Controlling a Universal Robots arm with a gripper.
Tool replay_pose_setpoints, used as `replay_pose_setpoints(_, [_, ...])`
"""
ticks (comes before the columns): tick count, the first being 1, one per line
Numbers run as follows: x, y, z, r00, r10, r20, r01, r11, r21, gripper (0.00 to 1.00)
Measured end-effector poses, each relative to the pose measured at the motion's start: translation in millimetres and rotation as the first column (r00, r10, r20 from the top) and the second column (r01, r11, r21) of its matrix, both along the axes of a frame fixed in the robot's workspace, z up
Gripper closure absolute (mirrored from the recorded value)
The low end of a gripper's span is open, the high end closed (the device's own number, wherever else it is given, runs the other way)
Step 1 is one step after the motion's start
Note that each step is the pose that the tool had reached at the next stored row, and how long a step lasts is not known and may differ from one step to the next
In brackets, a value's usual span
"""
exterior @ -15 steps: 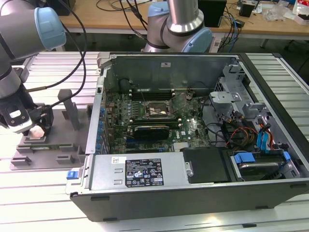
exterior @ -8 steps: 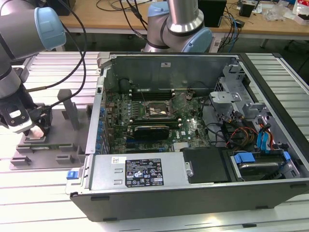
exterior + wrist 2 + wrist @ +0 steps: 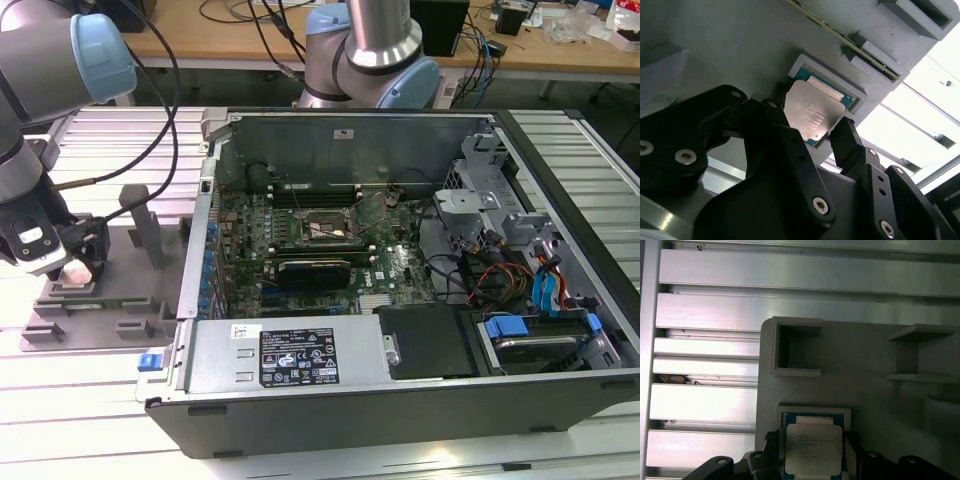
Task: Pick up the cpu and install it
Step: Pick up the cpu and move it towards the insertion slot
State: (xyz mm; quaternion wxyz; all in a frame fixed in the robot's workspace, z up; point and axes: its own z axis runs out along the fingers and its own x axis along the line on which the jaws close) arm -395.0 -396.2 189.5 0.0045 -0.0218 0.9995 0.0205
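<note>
I see the gripper point(image 3: 809, 121) straddling the cpu point(image 3: 815, 111), silver lid up, in 1 square pocket of the grey tray point(image 3: 730, 50); whether it grips the chip, I cannot tell

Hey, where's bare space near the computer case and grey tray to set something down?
Free: slatted table on the near side of the grey tray, and on the exterior view's right of the computer case. The tray's flat plastic between its raised blocks is bare. Crowded: around the cpu under the gripper, and inside the case, full of cables.
</note>
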Motion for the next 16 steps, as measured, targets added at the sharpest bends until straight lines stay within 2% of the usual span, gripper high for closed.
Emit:
replay_pose_setpoints(4, [0.0, 0.0, 0.6, 1.0000, 0.000, 0.0000, 0.000, 1.0000, 0.0000, 0.38])
replay_pose_setpoints(5, [0.0, 0.0, 0.6, 1.0000, 0.000, 0.0001, 0.000, 1.0000, -0.0001, 0.40])
replay_pose_setpoints(6, [0.0, 0.0, 0.8, 1.0000, 0.000, -0.0001, 0.000, 1.0000, -0.0001, 0.45])
replay_pose_setpoints(10, [0.0, 0.0, 0.8, 1.0000, 0.000, 0.0001, 0.000, 1.0000, 0.0001, 0.46])
replay_pose_setpoints(14, [0.0, 0.0, 12.0, 1.0000, 0.000, 0.0001, 0.000, 1.0000, -0.0001, 0.46])
replay_pose_setpoints(15, [0.0, 0.0, 11.9, 1.0000, 0.000, 0.0003, 0.000, 1.0000, 0.0000, 0.46])
replay_pose_setpoints(16, [0.0, 0.0, 9.0, 1.0000, 0.000, 0.0004, 0.000, 1.0000, 0.0006, 0.46])
